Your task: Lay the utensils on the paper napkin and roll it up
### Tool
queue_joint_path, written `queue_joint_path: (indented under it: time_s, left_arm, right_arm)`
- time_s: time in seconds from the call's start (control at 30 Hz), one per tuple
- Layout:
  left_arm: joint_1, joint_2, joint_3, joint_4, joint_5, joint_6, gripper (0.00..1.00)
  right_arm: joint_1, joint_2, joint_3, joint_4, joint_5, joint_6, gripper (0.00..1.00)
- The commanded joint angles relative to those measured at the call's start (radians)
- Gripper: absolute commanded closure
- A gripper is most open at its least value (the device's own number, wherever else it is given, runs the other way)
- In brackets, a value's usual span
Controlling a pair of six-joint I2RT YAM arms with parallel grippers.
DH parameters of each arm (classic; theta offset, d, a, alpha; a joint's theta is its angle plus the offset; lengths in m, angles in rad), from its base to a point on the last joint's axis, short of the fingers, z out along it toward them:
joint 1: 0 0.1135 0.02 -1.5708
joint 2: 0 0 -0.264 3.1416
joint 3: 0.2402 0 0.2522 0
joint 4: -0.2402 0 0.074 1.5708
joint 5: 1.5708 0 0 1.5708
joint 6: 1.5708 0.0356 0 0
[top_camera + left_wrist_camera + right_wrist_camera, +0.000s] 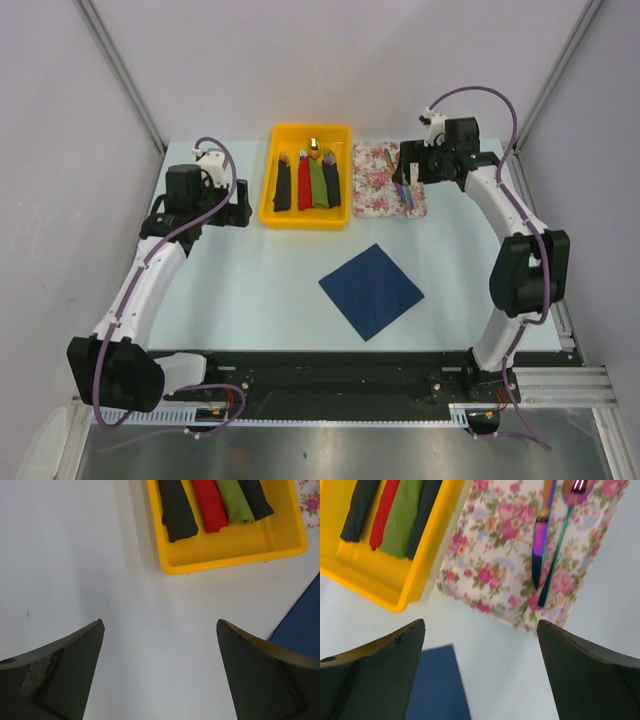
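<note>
The right gripper (480, 630) hovered with its fingers spread wide and empty, just short of the floral mat (490, 565). There the iridescent knife (540, 535) and spoon (559, 550) lay side by side, long axes running away from the fingers, spoon bowl farthest. The navy paper napkin (371, 291) lay flat mid-table. The left gripper (160, 630), likewise spread and empty, sat to the left of the yellow tray (220, 562), so the right arm was nearer them

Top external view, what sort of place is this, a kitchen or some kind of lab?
Most likely a robot lab test cell, not a kitchen: left arm and right arm bolted to a rail, plain white panel walls around the table, and staged props: a yellow tray of rolled bundles.
</note>
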Motion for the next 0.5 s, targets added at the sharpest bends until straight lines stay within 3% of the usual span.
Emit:
queue_joint_path:
  time_s: [0.0, 0.13, 0.23, 0.47]
  left_arm:
    - [-0.005, -0.025, 0.031, 0.059, -0.052, 0.006, 0.00]
    - [-0.004, -0.010, 0.031, 0.078, -0.039, 0.006, 0.00]
    - [-0.004, 0.015, 0.042, 0.075, -0.046, 0.006, 0.00]
    - [0.004, 0.049, 0.056, 0.058, -0.072, 0.009, 0.00]
  right_arm:
    - [0.006, 0.127, 0.182, 0.059, 0.045, 0.010, 0.00]
    - [0.006, 0.307, 0.323, 0.059, 0.114, 0.027, 0.02]
    - [0.009, 0.413, 0.432, 0.063, 0.126, 0.018, 0.09]
    - [0.023, 0.621, 0.659, 0.033, 0.149, 0.018, 0.35]
